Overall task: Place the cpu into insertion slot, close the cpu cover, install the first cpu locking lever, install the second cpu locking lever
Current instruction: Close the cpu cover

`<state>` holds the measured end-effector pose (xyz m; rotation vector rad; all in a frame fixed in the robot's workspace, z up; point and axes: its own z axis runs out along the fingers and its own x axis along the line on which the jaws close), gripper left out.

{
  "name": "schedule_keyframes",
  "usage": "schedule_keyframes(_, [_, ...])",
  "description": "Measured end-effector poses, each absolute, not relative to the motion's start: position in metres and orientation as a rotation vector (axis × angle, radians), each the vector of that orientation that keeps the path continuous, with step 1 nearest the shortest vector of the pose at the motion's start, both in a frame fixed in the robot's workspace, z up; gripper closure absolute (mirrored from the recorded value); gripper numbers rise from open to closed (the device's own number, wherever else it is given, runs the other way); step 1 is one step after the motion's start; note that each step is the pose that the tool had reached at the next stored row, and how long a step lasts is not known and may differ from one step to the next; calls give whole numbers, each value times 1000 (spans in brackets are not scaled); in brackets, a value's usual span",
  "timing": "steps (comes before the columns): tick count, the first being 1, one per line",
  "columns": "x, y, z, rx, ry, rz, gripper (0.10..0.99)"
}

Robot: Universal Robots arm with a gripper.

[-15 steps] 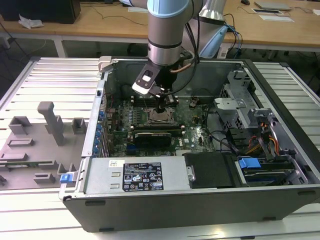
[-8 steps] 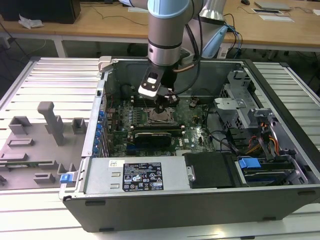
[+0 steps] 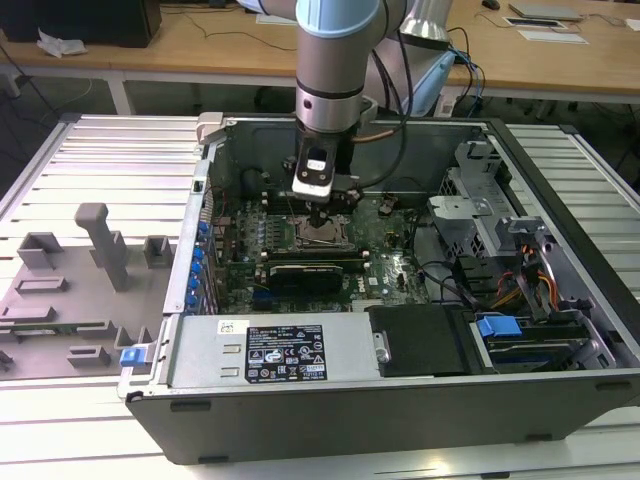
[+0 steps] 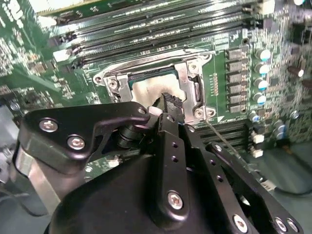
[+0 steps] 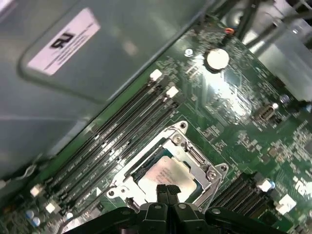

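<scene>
1. The cpu (image 5: 168, 170), one small flat square chip with a pale silvery-tan metal top, lies flat in the insertion slot (image 5: 146, 162); this is the one square socket with a silver metal rim on the green motherboard (image 5: 234, 112); the pale top shows in both wrist views.
2. The cpu cover (image 5: 195, 156), one thin square silver metal frame plate, lies down around the chip; its large window frames the pale top on every side that shows.
3. The gripper (image 5: 167, 189), one black tool with two fingers, hangs from the one grey and silver arm (image 3: 335, 60) and points straight down into the case; its two fingertips (image 5: 161, 188) are pressed together with no gap and pinch nothing; they sit over the middle of the cpu, and whether they touch it I cannot tell.
4. Two banks of long narrow black memory slots flank the socket, one bank (image 5: 112, 141) on one side and the other bank (image 5: 243, 187) on the opposite side.
5. One thin silver rod (image 4: 222, 138) runs out from a corner of the socket frame, just beside the gripper's black body; whether it is latched I cannot tell.
6. One round silver coin battery (image 5: 217, 58) sits on the board, well apart from the socket.
7. In the exterior view, one open grey computer case (image 3: 400, 420) lies on one slatted metal table (image 3: 90, 160); one grey fixture tray (image 3: 60, 300) rests at the exterior view's left.
</scene>
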<state>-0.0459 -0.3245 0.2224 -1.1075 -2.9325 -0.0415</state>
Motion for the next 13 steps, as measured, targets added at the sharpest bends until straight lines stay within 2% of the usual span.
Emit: schedule_keyframes(13, [-46, -324, 220, -618, -3070, -35, 980])
